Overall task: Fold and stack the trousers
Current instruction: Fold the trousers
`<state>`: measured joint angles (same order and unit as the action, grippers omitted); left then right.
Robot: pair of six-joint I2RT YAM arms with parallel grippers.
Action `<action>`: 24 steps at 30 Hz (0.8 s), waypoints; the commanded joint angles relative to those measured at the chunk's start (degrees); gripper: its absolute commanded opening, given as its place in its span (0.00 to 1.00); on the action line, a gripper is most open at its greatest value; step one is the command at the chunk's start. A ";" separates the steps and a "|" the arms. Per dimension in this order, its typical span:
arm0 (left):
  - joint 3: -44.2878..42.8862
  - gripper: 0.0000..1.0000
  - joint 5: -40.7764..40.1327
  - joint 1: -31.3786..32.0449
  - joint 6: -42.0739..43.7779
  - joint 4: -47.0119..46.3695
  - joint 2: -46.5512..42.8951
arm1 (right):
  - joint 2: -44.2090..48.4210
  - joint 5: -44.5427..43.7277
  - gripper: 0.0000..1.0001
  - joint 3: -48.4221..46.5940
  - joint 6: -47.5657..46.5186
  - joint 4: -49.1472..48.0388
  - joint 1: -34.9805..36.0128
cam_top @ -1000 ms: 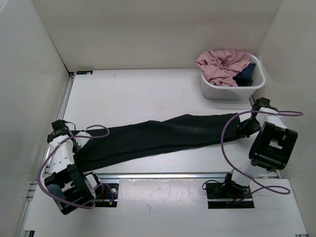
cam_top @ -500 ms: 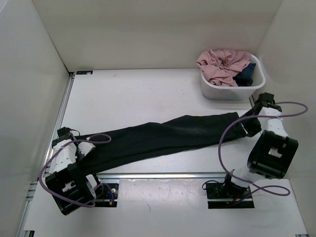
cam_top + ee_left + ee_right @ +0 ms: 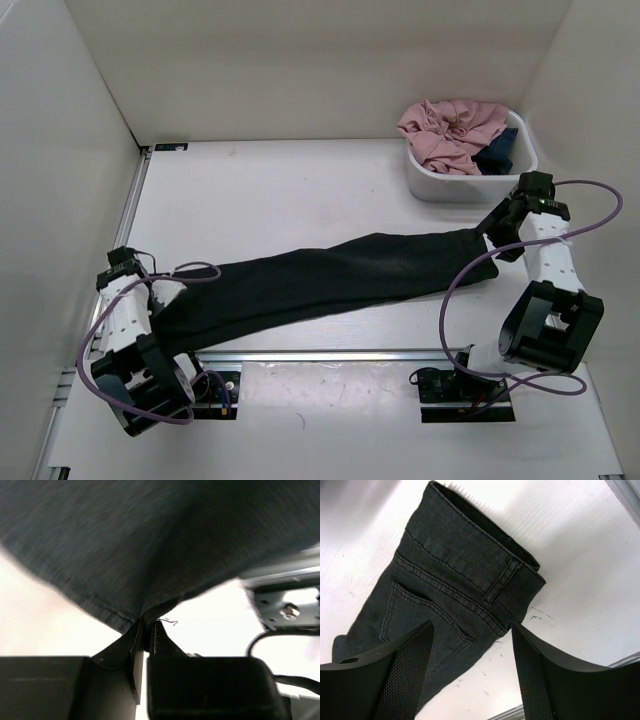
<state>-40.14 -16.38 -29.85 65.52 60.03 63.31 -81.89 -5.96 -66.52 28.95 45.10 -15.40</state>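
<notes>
The black trousers (image 3: pixel 330 275) lie stretched out across the table from near left to right. My left gripper (image 3: pixel 163 293) is shut on the hem at their left end; in the left wrist view the jaws (image 3: pixel 148 625) pinch the fabric edge and the cloth (image 3: pixel 150 540) fills the upper frame. My right gripper (image 3: pixel 497 232) stands open just off the waistband end, touching nothing. In the right wrist view its mesh-padded fingers (image 3: pixel 405 675) frame the back pocket and the waistband (image 3: pixel 502 577), which lies flat on the table.
A white tub (image 3: pixel 430 185) at the back right holds a pink garment (image 3: pixel 450 130) and a small dark blue garment (image 3: pixel 497 152). White walls close in the left, back and right. A metal rail (image 3: pixel 330 353) runs along the table's near edge.
My right gripper has opened, let go of the waistband and drawn back toward the tub. The waistband now rests on the table. The left gripper kept its hold and shifted slightly.
</notes>
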 commanded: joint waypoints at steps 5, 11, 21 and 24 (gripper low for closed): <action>6.82 0.38 -3.48 -0.30 1.46 3.60 -1.79 | -2.13 5.14 0.69 -0.98 -4.69 -0.62 0.89; 7.21 0.75 -5.24 -0.83 3.12 2.46 -1.79 | -6.88 2.18 0.68 -5.81 -7.77 0.68 8.10; -23.89 0.76 0.20 -1.36 -0.37 6.23 11.45 | -13.38 2.18 0.42 -5.02 -5.05 -4.66 9.42; -27.44 0.67 5.89 1.62 -9.60 6.76 16.82 | -16.80 2.18 0.31 -3.80 -3.29 -9.14 9.95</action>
<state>-65.23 -17.72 -30.44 63.72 64.10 76.18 -96.38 -3.25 -70.72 23.97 40.99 -5.89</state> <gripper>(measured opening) 0.695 0.331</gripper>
